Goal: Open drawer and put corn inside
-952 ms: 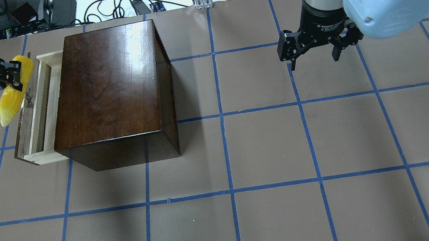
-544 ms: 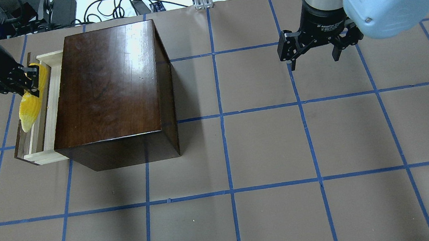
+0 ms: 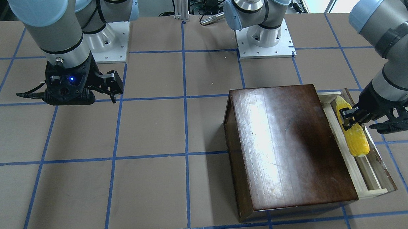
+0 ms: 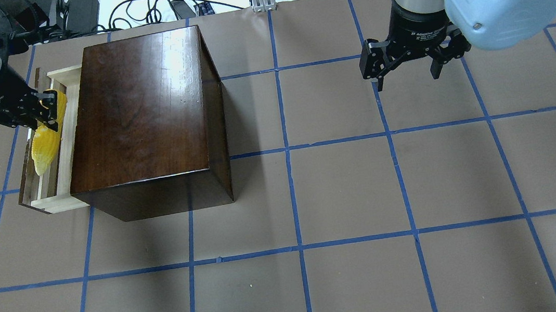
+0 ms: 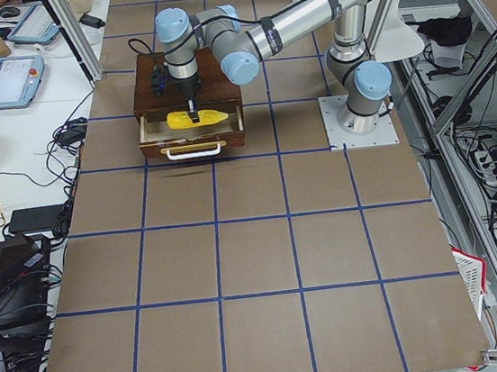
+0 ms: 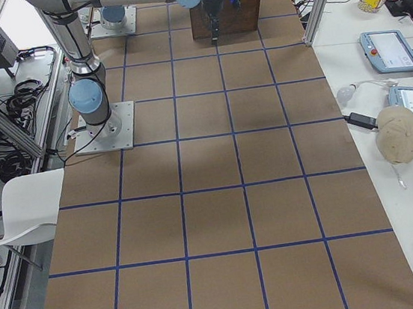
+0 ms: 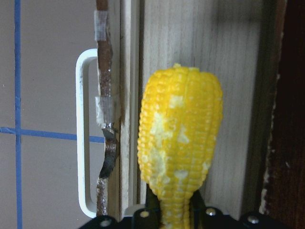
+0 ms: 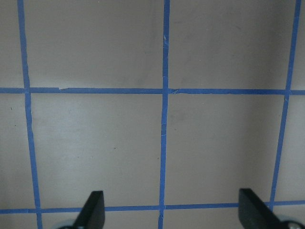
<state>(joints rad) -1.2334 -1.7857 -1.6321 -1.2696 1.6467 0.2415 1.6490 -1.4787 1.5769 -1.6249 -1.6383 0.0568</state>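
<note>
The drawer (image 4: 59, 199) is pulled out of the left side of the dark-brown box (image 4: 142, 108). Its pale tray (image 7: 238, 71) is open to view. My left gripper (image 4: 44, 106) is shut on the narrow end of the yellow corn (image 4: 42, 144). It holds the cob lengthwise over the tray, between the box and the dark front panel. The corn also shows in the front-facing view (image 3: 356, 139) and the left wrist view (image 7: 181, 138). I cannot tell if it touches the tray floor. My right gripper (image 4: 408, 78) is open and empty over the table at the back right.
A white handle (image 7: 81, 133) sits on the drawer's front panel. Brown table paper with a blue tape grid (image 4: 299, 248) spreads in front of and to the right of the box. Cables and gear lie beyond the far edge (image 4: 83, 10).
My left gripper has carried the corn rightward from outside the drawer's front panel to over the tray, and turned it along the drawer. The right arm has not moved.
</note>
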